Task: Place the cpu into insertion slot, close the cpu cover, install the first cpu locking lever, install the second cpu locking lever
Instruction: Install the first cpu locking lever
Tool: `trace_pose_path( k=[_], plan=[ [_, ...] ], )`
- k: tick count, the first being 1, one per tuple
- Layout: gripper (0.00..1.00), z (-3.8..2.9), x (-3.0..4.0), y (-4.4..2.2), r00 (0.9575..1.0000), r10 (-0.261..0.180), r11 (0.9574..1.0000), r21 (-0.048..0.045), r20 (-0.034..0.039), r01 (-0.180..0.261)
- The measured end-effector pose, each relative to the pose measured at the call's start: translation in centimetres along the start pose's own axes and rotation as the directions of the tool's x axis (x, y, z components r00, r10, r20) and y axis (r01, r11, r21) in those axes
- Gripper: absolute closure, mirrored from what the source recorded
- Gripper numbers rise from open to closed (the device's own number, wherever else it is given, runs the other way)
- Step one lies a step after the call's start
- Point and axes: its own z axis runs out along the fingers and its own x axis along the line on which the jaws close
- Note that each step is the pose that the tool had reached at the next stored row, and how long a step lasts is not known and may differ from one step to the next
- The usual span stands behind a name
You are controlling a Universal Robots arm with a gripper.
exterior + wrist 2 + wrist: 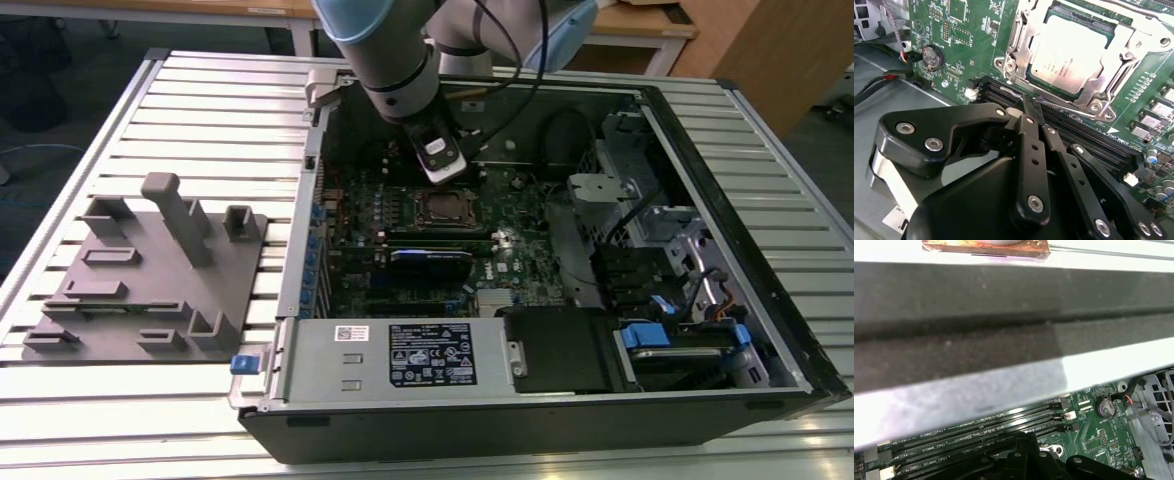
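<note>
We found the jaws clenched together at the thin lever (1074,109) beside the covered chip (1069,50); pressing off-centre, they could slip and gouge the green board (954,30).

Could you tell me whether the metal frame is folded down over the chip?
Yes, in the second wrist view the silver frame lies flat on the edges of the chip, whose top shows through its square opening.
</note>
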Motion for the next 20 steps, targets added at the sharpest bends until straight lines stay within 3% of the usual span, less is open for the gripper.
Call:
trace_pose_path(
  k=[11, 20],
  plan=[
    [0.90, 0.21, 0.03, -0.05, 1.0000, -0.003, 1.0000, 0.0078, 0.0020, 0.003],
    [0.90, 0.54, 0.16, -0.15, 1.0000, -0.004, 1.0000, 0.0085, 0.0027, 0.004]
  ],
)
